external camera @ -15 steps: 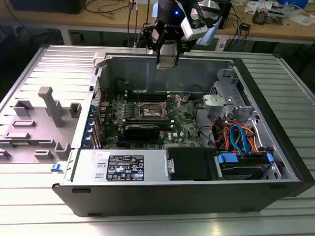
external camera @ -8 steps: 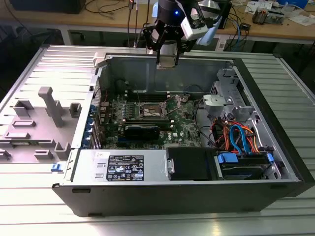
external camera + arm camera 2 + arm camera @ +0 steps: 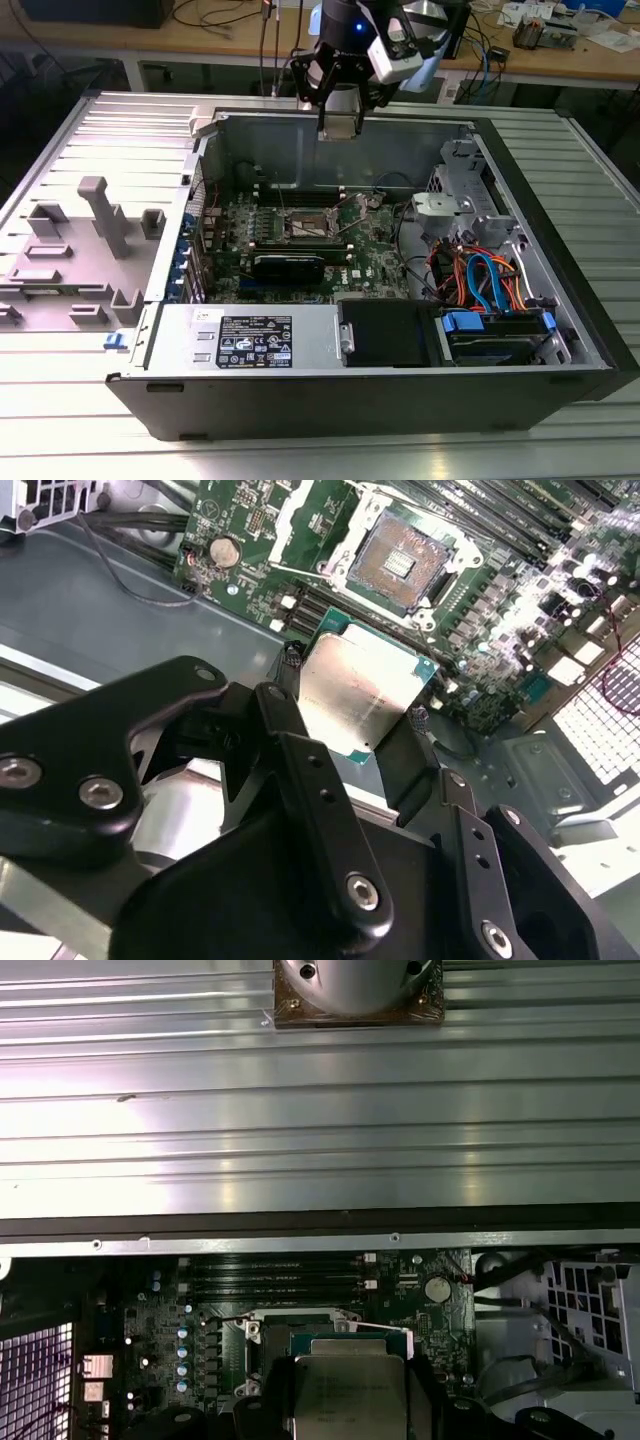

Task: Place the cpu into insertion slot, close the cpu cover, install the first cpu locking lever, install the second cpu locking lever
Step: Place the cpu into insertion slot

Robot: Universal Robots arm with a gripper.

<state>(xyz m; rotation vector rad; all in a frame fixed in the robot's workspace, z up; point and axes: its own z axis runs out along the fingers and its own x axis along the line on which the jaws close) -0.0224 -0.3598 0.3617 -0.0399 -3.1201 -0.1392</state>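
The hand is clamped on the cpu, a finger against each of two opposite edges, with the chip's dull grey face turned to the second wrist view. In the exterior view it hangs at the upper centre of the frame, above the back wall of the open computer case. The insertion slot lies uncovered on the green motherboard, apart from the cpu.

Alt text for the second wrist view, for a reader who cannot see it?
The gripper holds the cpu by two opposite edges, grey face showing, with the green motherboard behind it. On the board the insertion slot sits empty, contacts exposed.
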